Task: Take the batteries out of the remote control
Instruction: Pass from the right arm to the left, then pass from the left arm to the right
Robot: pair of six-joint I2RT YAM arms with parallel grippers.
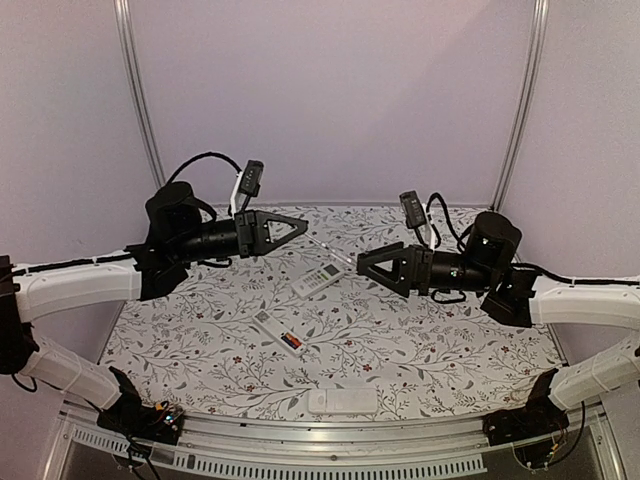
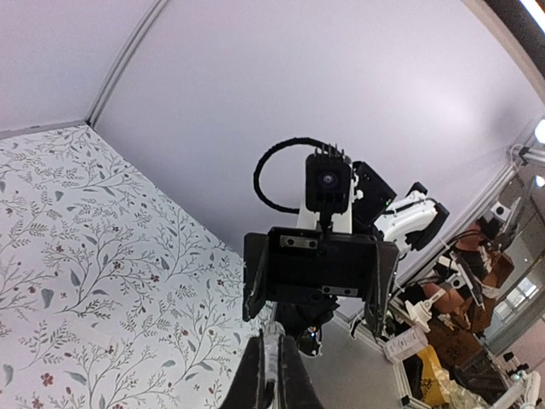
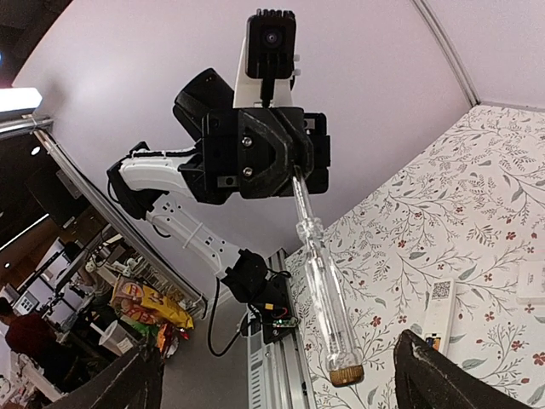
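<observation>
Left gripper (image 1: 303,228): grips clear-handled screwdriver (image 3: 319,273) by shaft, jaws closed. Right gripper (image 1: 362,268): hangs wide open, holds nothing. Red-orange battery (image 1: 292,343): sits in opened remote (image 1: 268,324), apart from both grippers.

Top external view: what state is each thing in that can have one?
left gripper: fingers shut on the shaft of the screwdriver.
right gripper: fingers open, empty.
screwdriver: held off the table, handle free.
near remote: flat, back open, red-orange battery inside.
far remote: flat, buttons up.
white flat piece: loose by the near edge.
</observation>
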